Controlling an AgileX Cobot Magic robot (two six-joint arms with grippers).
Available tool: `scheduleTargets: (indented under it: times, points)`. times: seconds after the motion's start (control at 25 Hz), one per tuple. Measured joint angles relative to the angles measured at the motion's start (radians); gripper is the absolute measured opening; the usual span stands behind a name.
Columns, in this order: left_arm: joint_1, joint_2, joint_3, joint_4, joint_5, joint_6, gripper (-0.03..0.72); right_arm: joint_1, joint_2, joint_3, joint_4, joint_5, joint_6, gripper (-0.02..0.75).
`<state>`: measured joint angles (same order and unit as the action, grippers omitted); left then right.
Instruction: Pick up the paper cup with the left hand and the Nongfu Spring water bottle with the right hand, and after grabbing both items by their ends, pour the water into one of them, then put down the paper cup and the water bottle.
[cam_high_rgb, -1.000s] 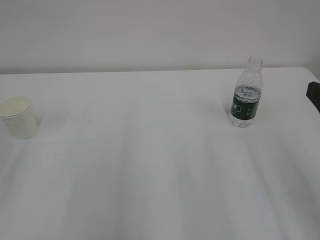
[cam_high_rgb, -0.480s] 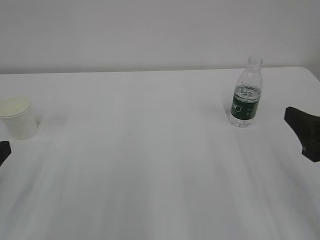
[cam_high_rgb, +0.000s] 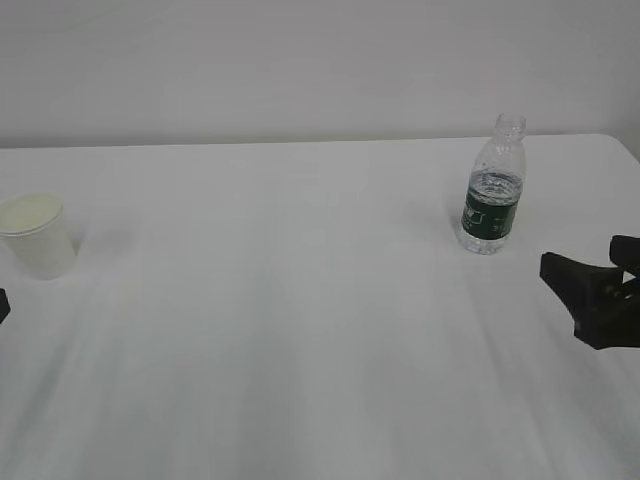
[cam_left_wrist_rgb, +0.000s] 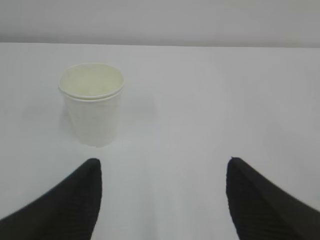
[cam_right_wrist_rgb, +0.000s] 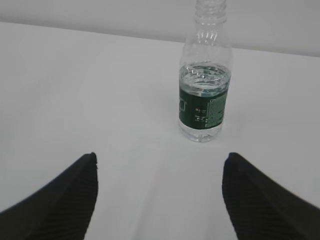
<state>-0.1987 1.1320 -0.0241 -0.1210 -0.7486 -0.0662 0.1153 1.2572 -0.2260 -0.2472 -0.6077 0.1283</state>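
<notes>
Nearest, my left gripper (cam_left_wrist_rgb: 160, 200) and right gripper (cam_right_wrist_rgb: 159, 197) stand open and empty, low over the table (cam_high_rgb: 300, 330). Beyond the left, offset leftward, stands the cup (cam_left_wrist_rgb: 92, 103): light, thin-walled, crushable, so best taken gently low on its body. Beyond the right stands the bottle (cam_right_wrist_rgb: 204, 82), uncapped, part-filled: slick ribbed plastic, likely best gripped near its base.
</notes>
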Motion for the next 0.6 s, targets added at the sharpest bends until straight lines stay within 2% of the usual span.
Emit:
scheduleTargets:
  times: [0.12,0.32,0.52,0.6]
  points:
    - [0.000,0.000,0.004,-0.004,0.002,-0.002,0.552,0.000,0.035,0.020,-0.009,-0.042,0.012,0.590]
    - [0.000,0.000,0.020,-0.041,0.015,-0.002,0.540,0.000,0.112,0.117,-0.003,-0.245,0.004,0.590]
    - [0.000,0.000,0.020,-0.043,0.023,-0.002,0.537,0.000,0.216,0.206,0.083,-0.470,-0.055,0.590]
    - [0.000,0.000,0.020,-0.047,0.023,-0.002,0.537,0.000,0.259,0.227,0.130,-0.508,-0.077,0.590]
